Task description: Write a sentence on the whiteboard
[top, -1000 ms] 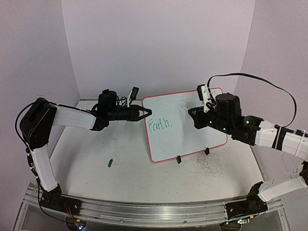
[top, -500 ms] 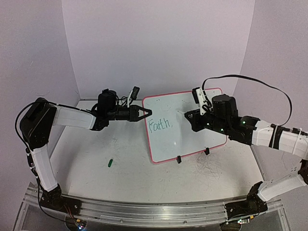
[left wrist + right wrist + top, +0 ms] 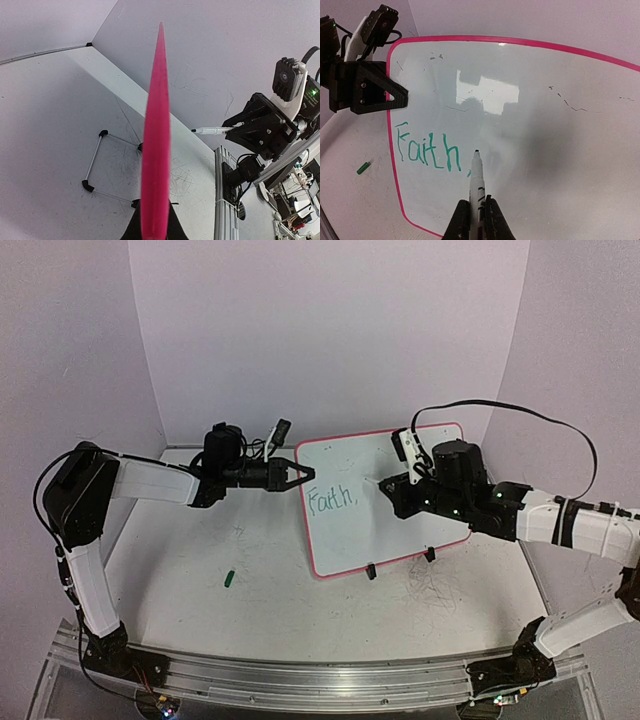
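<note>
The whiteboard (image 3: 400, 480), white with a pink-red frame and two black clip feet, stands tilted at the table's back middle. Green writing (image 3: 331, 502) on it reads "Faith," and shows in the right wrist view (image 3: 427, 150). My left gripper (image 3: 303, 478) is shut on the board's left edge, seen as a pink strip (image 3: 156, 150) between its jaws. My right gripper (image 3: 390, 485) is shut on a white marker (image 3: 477, 185), whose tip points at the board just right of the comma. The marker also shows in the left wrist view (image 3: 212, 131).
A small green marker cap (image 3: 229, 578) lies on the scuffed white tabletop (image 3: 270, 590) at front left, also in the right wrist view (image 3: 363, 167). Purple walls close in the back and sides. An aluminium rail (image 3: 300, 675) runs along the near edge.
My right gripper has moved left across the board with the marker, closer to the written word. The left arm and board have stayed put.
</note>
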{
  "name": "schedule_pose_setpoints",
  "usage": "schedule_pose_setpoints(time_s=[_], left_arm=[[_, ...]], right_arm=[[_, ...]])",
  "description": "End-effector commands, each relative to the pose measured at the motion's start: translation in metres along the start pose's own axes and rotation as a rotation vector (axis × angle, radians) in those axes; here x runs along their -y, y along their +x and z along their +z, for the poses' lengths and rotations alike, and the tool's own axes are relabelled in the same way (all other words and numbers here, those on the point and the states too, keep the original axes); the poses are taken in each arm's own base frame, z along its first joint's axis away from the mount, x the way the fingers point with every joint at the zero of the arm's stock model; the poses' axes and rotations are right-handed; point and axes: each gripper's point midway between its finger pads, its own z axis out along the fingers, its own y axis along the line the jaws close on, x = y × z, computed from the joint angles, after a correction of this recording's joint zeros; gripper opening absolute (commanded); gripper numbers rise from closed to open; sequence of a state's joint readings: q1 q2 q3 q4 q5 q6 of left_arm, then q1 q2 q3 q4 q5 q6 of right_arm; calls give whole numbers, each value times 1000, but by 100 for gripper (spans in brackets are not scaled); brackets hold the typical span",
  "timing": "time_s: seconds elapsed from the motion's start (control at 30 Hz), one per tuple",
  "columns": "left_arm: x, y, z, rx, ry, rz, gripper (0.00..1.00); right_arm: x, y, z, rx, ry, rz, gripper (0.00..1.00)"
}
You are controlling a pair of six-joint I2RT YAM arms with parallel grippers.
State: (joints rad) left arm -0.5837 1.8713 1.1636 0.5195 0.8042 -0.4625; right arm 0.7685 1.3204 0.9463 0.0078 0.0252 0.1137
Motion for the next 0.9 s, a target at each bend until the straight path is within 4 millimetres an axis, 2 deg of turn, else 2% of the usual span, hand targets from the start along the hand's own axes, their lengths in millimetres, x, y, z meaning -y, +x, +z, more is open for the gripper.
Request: schedule_pose_setpoints(time_s=[0.0, 0.17, 0.47, 0.87], left_arm=[[-18, 4, -2, -30, -51, -5, 0], [-17, 1, -2, -24, -58, -7, 0], [-17, 0, -1, -12, -84, -42, 0], [-17, -3, -2, 3, -109, -50, 0]], right_arm=[[-5, -8, 1, 25, -21, -12, 0], [-7, -2, 8, -1, -23, -25, 0], [-39, 11, 15, -43, -95, -81, 0], [-18, -3, 10, 3, 27, -71, 0]])
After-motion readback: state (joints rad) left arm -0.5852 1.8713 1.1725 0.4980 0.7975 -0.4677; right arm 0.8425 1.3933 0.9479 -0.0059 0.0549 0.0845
